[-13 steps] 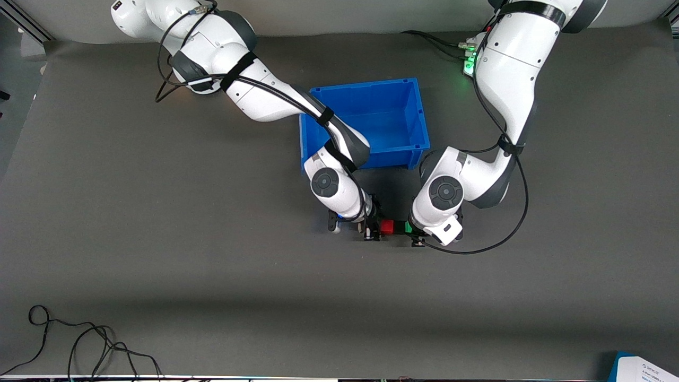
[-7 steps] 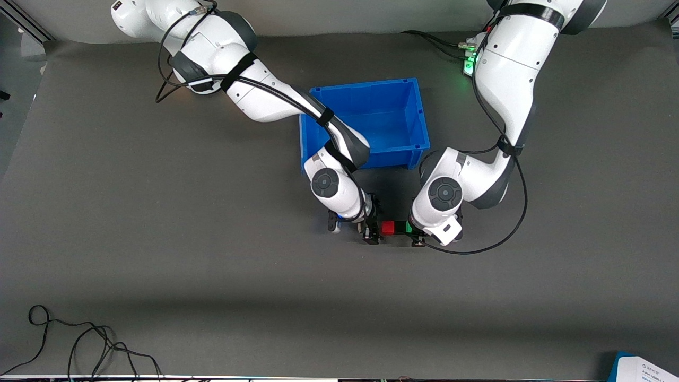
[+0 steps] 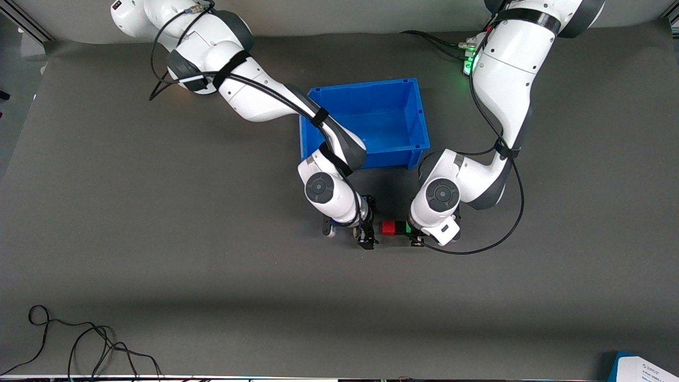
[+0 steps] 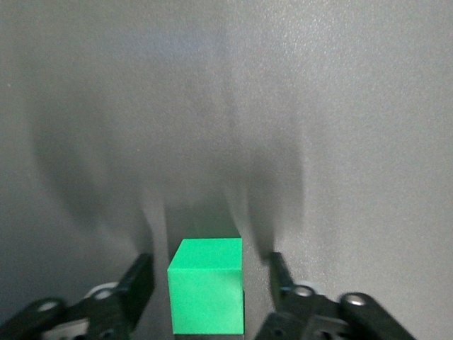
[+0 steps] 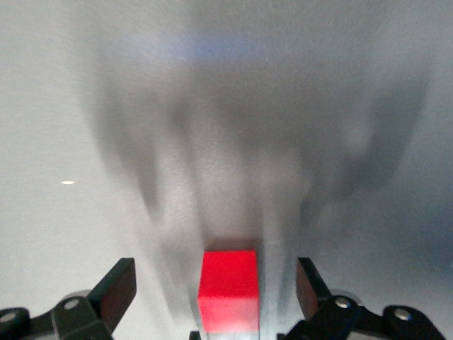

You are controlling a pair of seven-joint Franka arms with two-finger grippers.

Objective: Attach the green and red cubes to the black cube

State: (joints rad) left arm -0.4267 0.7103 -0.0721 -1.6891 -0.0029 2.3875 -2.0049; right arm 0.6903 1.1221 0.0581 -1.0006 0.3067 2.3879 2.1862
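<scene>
Both grips have just let go. Right gripper (image 3: 367, 236) has opened wide and risen a little; the red cube (image 3: 388, 227) now stands clear between its fingers (image 5: 113, 287), untouched. Left gripper (image 3: 415, 236) has parted too, the green cube (image 4: 207, 285) sitting between its fingers with a gap on each side, held by neither.

Cubes rest in a row on the table (image 3: 212, 276), nearer the front camera than the blue bin (image 3: 419, 114). Release of both suggests the joining is done (or judged done).

Black cube: shows between red and green; the left wrist covers most of green.
</scene>
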